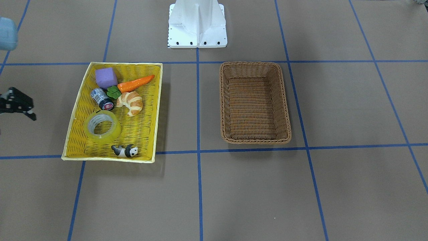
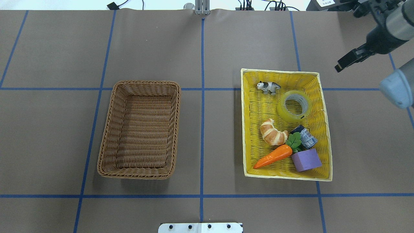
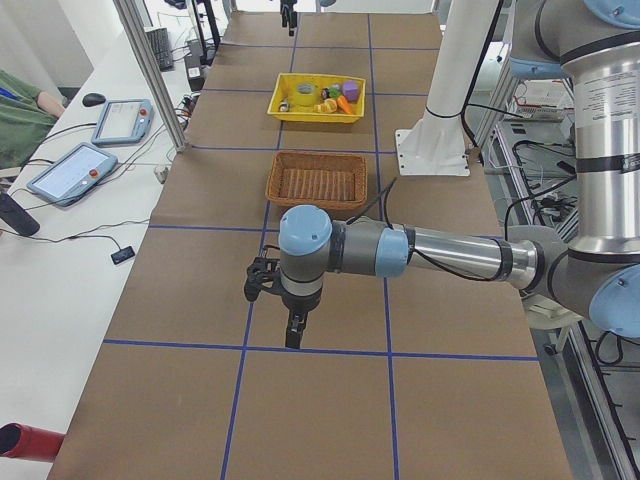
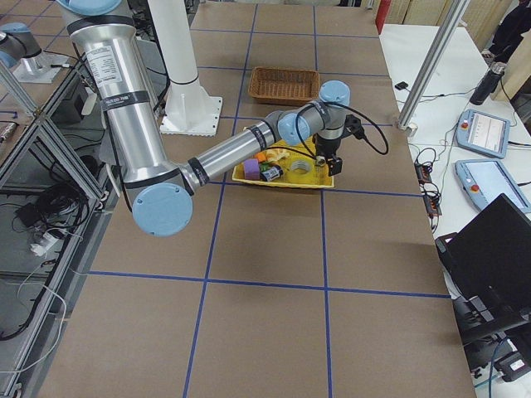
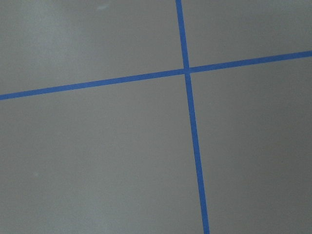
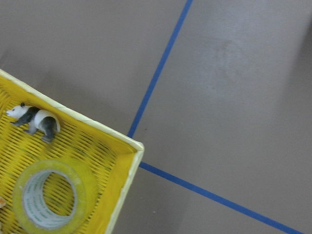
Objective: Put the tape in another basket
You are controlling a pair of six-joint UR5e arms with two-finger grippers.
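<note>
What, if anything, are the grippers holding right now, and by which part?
Nothing: the tape lies free in the yellow tray, the right gripper hovers outside it, and the left gripper hangs over bare table.

here's the table [image 2: 58,136], covered in a matt brown, paper-like sheet, smooth and crossed by blue lines [image 2: 202,129] with a faint sheen. the basket [image 2: 108,136] is brown wicker with rough woven walls and a dull finish. the tray [image 2: 281,71] is a bright yellow weave with a pale, smoother rim. in it lies the tape [image 2: 280,108], glossy translucent yellowish film on a grey-white core. the croissant [image 2: 272,132] shines as if glazed, the carrot [image 2: 273,156] looks like smooth plastic, and the purple block [image 2: 306,159] is matt and foam-like.
</note>
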